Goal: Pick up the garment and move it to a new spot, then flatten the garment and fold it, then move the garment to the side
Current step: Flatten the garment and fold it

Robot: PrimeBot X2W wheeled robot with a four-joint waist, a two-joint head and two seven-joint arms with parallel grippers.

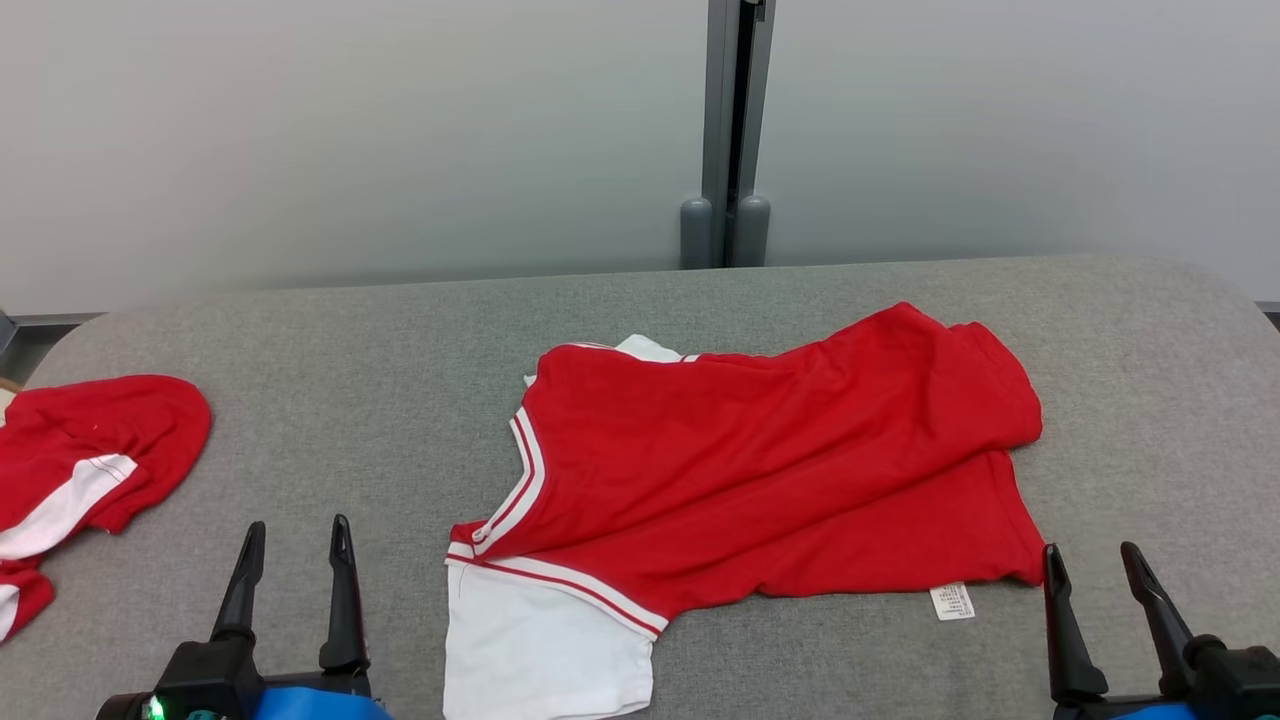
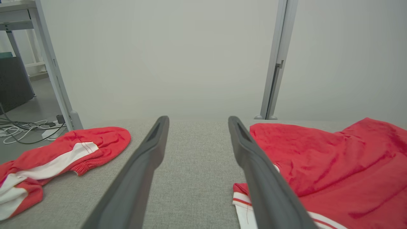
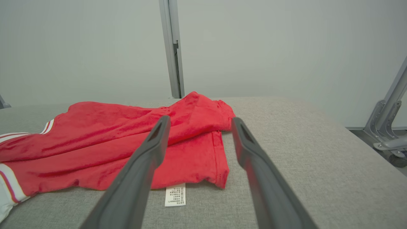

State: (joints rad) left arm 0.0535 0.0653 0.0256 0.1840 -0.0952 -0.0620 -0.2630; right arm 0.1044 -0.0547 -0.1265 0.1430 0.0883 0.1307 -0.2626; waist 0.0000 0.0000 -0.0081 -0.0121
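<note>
From the head, the garment (image 1: 760,470) lies on the desk (image 1: 350,330) between both open, empty jaws, its long axis running from one pair to the other. Left wrist: sleeve edge (image 2: 241,198) just right of the jaws. Right wrist: hem corner (image 3: 222,178) just ahead between them, so the right arm looks nearer.

Table (image 1: 350,330): grey woven cloth, matt and coarse, showed between the jaws. Garment (image 1: 760,470): soft red knit with white trim, matt, lay ahead of the right jaws; its label (image 3: 175,194) looked papery. Fingers (image 2: 140,171): dark, matt, smooth. Post (image 1: 735,120) beyond: grey satin metal.
</note>
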